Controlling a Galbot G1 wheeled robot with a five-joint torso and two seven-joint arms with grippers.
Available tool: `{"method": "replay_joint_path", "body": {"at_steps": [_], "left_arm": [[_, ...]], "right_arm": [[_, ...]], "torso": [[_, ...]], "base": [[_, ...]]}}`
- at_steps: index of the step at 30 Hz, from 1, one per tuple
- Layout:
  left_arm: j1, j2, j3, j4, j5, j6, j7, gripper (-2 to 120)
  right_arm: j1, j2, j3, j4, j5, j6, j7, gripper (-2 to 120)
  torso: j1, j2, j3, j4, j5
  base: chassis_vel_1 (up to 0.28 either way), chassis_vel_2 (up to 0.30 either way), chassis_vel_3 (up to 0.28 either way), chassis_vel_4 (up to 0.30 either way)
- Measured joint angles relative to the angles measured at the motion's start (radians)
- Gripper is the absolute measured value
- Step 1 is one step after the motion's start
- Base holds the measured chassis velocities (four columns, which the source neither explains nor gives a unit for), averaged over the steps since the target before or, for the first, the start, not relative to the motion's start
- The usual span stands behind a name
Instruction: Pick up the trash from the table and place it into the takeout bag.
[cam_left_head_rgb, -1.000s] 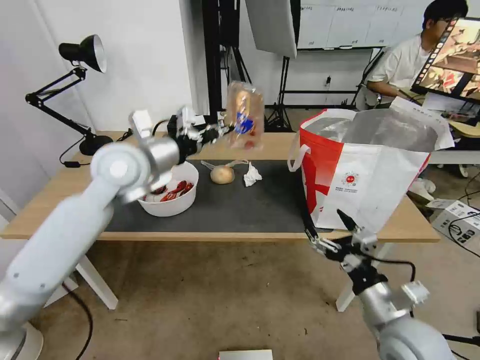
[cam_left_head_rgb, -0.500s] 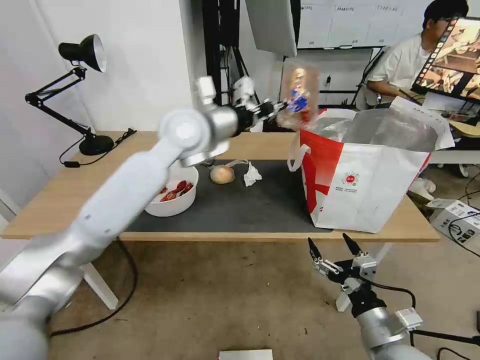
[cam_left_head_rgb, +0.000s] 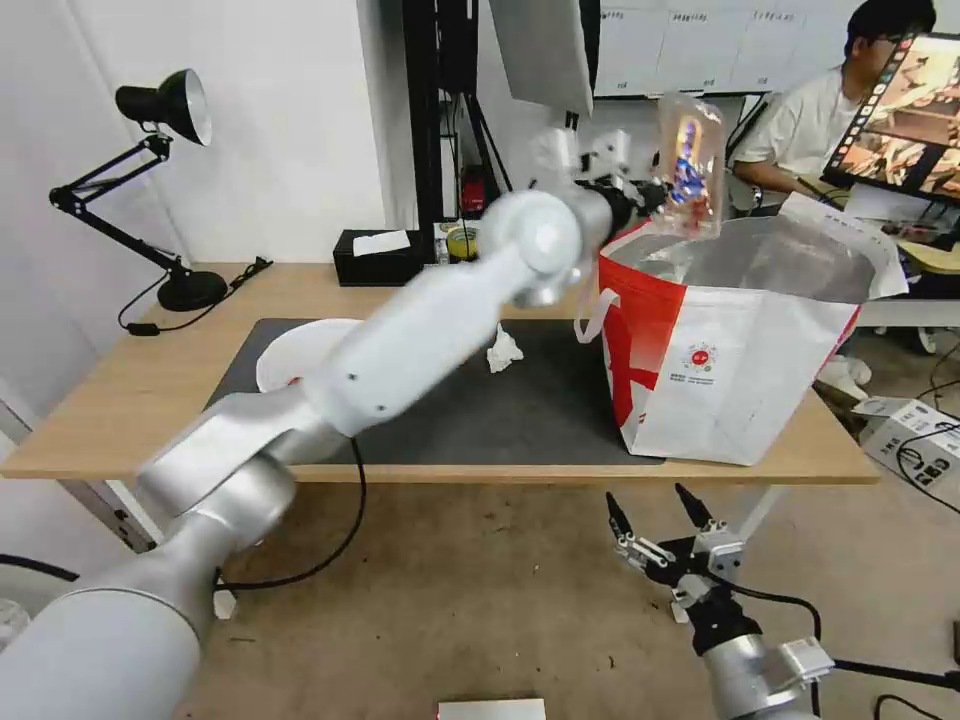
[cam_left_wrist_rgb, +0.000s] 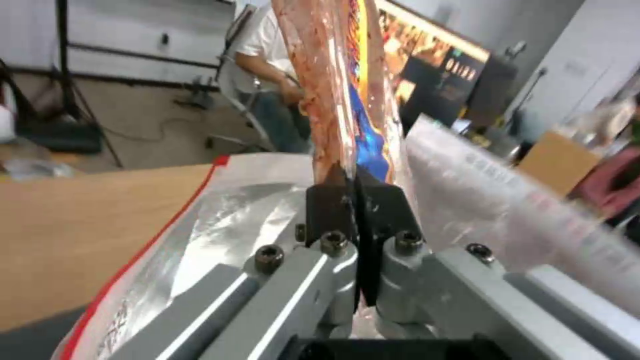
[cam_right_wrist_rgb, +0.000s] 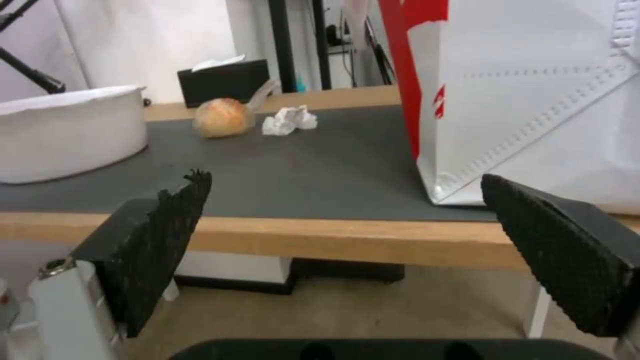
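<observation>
My left gripper (cam_left_head_rgb: 650, 195) is shut on the edge of a clear plastic packet (cam_left_head_rgb: 690, 165) with a red and blue label. It holds the packet upright just above the open top of the takeout bag (cam_left_head_rgb: 730, 340). In the left wrist view the fingers (cam_left_wrist_rgb: 330, 200) pinch the packet (cam_left_wrist_rgb: 333, 75) over the foil lining (cam_left_wrist_rgb: 220, 220). On the dark mat (cam_left_head_rgb: 480, 410) lie a crumpled tissue (cam_left_head_rgb: 503, 350) and a white bowl (cam_left_head_rgb: 290, 350), partly behind my arm. A bread roll in a clear bag sits by the tissue (cam_right_wrist_rgb: 290, 120). My right gripper (cam_left_head_rgb: 660, 525) hangs open in front of the table's (cam_left_head_rgb: 140, 370) front edge.
A black desk lamp (cam_left_head_rgb: 160, 100) stands at the table's back left, and a black tissue box (cam_left_head_rgb: 375, 258) sits at the back edge. The bag fills the table's right end. A person sits behind it. A cardboard box (cam_left_head_rgb: 915, 435) lies on the floor at the right.
My left arm has swung right and upward, carrying the packet from above the mat to above the bag's opening. My right gripper has sunk lower, away from the table edge.
</observation>
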Motion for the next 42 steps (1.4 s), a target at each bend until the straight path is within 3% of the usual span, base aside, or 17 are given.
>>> {"method": "replay_joint_path", "body": {"at_steps": [4,11,21,26,30,35,38,39,42], "left_arm": [[0.000,0.000,0.040,-0.001,0.045,0.000,0.023,0],[0.000,0.000,0.051,-0.012,0.015,0.026,0.048,1],[-0.007,0.006,0.043,-0.034,-0.068,0.032,0.045,38],[-0.007,0.022,0.034,-0.050,-0.081,0.032,0.043,52],[-0.009,0.080,0.014,-0.109,-0.096,0.024,0.043,72],[-0.009,0.145,0.018,-0.164,-0.057,0.005,0.062,83],[0.026,0.244,0.009,-0.252,-0.020,-0.042,0.079,97],[0.026,0.244,0.009,-0.252,-0.020,-0.042,0.079,97],[0.077,0.334,0.003,-0.313,0.020,-0.115,0.115,100]], "right_arm": [[-0.003,0.001,-0.002,0.000,-0.003,0.002,-0.001,100],[-0.004,0.001,-0.002,-0.003,-0.003,0.003,-0.001,100],[-0.002,0.005,-0.005,-0.004,-0.006,0.001,-0.001,100],[-0.002,0.005,-0.005,-0.004,-0.007,-0.001,-0.001,100],[0.001,0.002,-0.009,-0.002,-0.006,-0.004,-0.002,100],[0.006,-0.002,-0.016,0.000,-0.006,-0.005,-0.002,100],[0.016,-0.007,-0.024,0.004,-0.006,-0.006,-0.002,100],[0.016,-0.007,-0.024,0.004,-0.006,-0.006,-0.002,100],[0.028,-0.016,-0.033,0.004,-0.003,-0.008,-0.001,100]], "torso": [[0.000,0.000,0.000,0.0001,-0.0002],[0.000,0.000,0.000,0.0002,-0.0002],[0.000,0.000,0.000,0.0001,-0.0002],[0.000,0.000,0.000,0.0001,-0.0003],[0.000,0.000,0.000,0.0000,-0.0004],[0.000,0.000,0.000,0.0001,-0.0005],[0.000,0.000,0.000,0.0000,-0.0007],[0.000,0.000,0.000,0.0000,-0.0007],[0.000,0.000,0.000,0.0003,-0.0008]], "base": [[0.000,0.000,0.000,0.000],[0.000,0.000,0.000,0.000],[0.000,0.000,0.000,0.000],[0.000,0.000,0.000,0.000],[0.000,0.000,0.000,0.000],[0.000,0.000,0.000,0.000],[0.000,0.000,0.000,0.000],[0.000,0.000,0.000,0.000],[0.000,0.000,0.000,0.000]]}}
